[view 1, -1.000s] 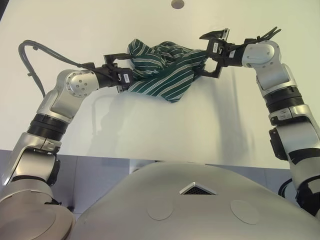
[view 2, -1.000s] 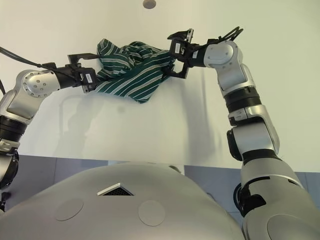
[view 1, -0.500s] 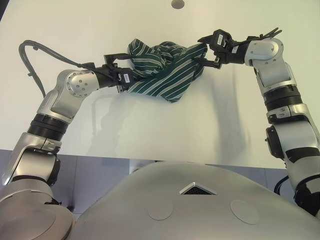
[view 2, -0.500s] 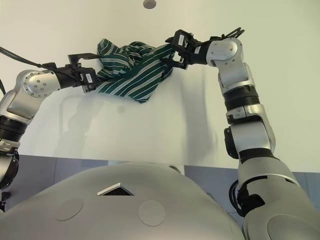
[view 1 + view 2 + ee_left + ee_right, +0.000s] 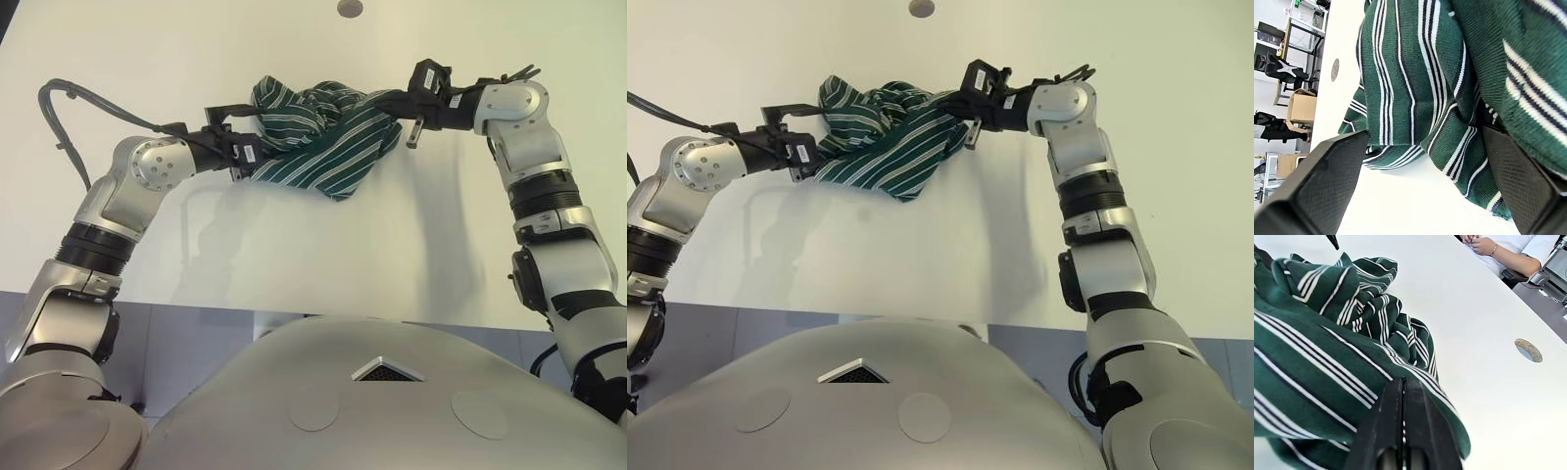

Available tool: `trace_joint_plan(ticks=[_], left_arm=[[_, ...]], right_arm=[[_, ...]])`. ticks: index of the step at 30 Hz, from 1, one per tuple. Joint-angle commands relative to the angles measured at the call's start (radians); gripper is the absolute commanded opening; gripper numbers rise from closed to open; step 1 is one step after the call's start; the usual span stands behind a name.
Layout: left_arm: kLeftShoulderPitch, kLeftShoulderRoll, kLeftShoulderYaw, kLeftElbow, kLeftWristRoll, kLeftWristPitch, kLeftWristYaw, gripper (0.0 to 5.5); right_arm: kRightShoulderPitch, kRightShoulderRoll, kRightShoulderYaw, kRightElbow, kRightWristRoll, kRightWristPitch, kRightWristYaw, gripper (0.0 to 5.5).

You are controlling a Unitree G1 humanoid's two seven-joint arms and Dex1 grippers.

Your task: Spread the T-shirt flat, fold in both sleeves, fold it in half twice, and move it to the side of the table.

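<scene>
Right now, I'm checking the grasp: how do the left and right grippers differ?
The left gripper is open, its jaws wide apart either side of the T-shirt. The right gripper is shut, its jaws pressed together over the cloth, with none between them. The left gripper is at the T-shirt's left edge and the right gripper at its right edge. Both are at the bunched T-shirt, just above the table.

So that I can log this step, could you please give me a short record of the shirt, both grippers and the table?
T-shirt: green with white stripes, crumpled, not yet spread
Surface: white table
Left gripper: jaws open, at the shirt's left edge, cloth between them
Right gripper: jaws shut over the shirt's right edge, no cloth between them
</scene>
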Motion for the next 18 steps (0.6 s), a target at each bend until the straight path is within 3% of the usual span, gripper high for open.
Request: trace_joint_plan(ticks=[1, 9, 16, 18], left_arm=[[0.095, -0.002, -0.085, 0.097, 0.113, 0.055, -0.041, 4.15], [0.098, -0.007, -0.088, 0.097, 0.114, 0.055, -0.04, 4.15], [0.098, -0.009, -0.087, 0.097, 0.117, 0.054, -0.04, 4.15], [0.1, -0.01, -0.087, 0.095, 0.117, 0.056, -0.04, 4.15]], right_arm=[[-0.043, -0.001, -0.028, 0.044, 0.002, 0.012, -0.028, 0.23], [-0.1, 0.02, 0.02, 0.198, -0.09, -0.062, -0.071, 1.75], [-0.104, 0.056, 0.053, 0.29, -0.14, -0.145, -0.1, 1.79], [-0.11, 0.058, 0.043, 0.297, -0.135, -0.158, -0.113, 1.36]])
